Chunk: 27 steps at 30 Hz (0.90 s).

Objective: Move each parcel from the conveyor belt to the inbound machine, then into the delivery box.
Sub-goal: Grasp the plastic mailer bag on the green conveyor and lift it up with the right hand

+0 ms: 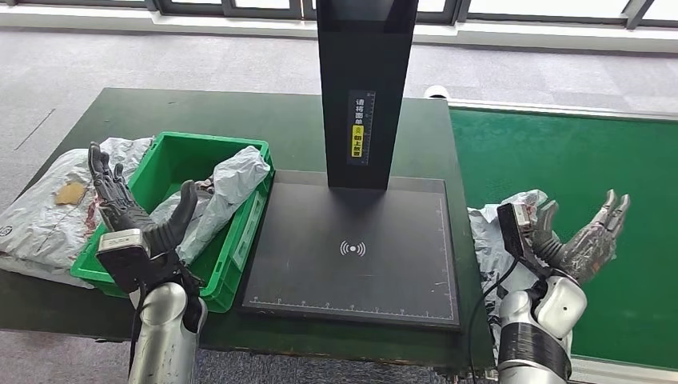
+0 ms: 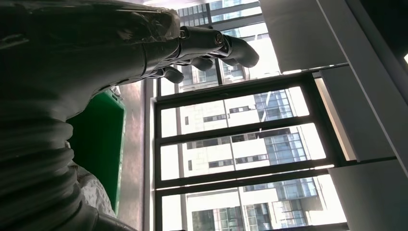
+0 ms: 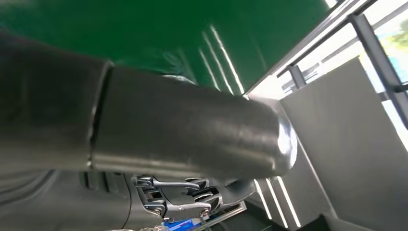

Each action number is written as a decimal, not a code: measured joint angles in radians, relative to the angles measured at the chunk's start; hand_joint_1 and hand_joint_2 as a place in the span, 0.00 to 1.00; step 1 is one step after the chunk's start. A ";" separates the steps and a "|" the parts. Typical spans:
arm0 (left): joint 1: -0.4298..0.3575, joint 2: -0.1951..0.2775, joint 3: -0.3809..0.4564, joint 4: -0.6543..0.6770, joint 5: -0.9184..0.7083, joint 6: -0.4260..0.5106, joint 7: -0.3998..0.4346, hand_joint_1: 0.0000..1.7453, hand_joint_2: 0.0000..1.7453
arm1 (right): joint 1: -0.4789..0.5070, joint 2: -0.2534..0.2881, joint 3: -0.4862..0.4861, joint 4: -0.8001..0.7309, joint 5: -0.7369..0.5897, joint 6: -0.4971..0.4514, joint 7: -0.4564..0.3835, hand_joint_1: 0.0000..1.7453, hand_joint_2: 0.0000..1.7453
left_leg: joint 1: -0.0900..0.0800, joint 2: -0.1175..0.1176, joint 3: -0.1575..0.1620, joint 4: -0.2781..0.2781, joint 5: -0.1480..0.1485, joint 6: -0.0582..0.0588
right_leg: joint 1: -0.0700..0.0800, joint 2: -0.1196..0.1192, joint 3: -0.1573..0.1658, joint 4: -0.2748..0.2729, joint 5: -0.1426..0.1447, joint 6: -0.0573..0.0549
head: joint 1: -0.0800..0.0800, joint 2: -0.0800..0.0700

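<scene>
Crinkled grey plastic parcel (image 1: 228, 188) lies in the green box (image 1: 164, 172), left of frame. Left hand (image 1: 132, 210) and right hand (image 1: 580, 232) both spread, empty, beside the flat black scanner plate (image 1: 352, 252).

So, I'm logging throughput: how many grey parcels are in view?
3: one in the green bin, one on the table left of the bin, one on the conveyor by the right hand. Others may be hidden.

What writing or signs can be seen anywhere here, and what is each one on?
Vertical strip of Chinese characters with a small yellow mark, on the label of the inbound machine's black column: too small to read reliably.
Contactless-wave symbol, no words, on the machine's black plate.
Fine ruler markings along the plate's edges: no digits readable.
Wrist views: no text.
</scene>
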 joint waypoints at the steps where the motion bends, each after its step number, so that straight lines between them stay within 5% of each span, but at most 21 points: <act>1: 0.000 0.000 0.000 0.000 -0.004 -0.002 0.000 0.00 1.00 | 0.000 -0.002 -0.004 0.002 0.006 0.000 0.015 0.00 0.00 | 0.000 0.000 0.000 0.000 0.000 0.000 | 0.000 0.000 0.000 0.000 0.000 0.000 | 0.000 0.000; 20: 0.000 0.000 0.002 0.001 -0.019 -0.013 0.000 0.00 1.00 | -0.047 -0.041 -0.020 0.172 -0.149 0.013 -0.047 0.00 0.00 | 0.000 0.001 0.000 0.000 0.000 0.000 | 0.000 0.001 0.000 0.000 0.000 0.000 | 0.000 0.000; 24: 0.000 0.000 0.002 0.001 -0.020 -0.019 0.000 0.00 1.00 | -0.088 -0.058 -0.021 0.279 -0.284 0.095 -0.125 0.00 1.00 | 0.000 0.001 0.000 0.000 0.000 0.000 | 0.000 0.001 0.000 0.000 0.000 0.000 | 0.000 0.000; 27: 0.000 0.000 0.002 0.002 -0.023 -0.026 0.000 0.00 1.00 | -0.112 -0.071 -0.021 0.352 -0.285 0.139 -0.084 0.00 1.00 | 0.000 0.001 0.000 0.000 0.001 0.000 | 0.000 0.000 0.000 0.000 0.000 0.000 | 0.000 0.000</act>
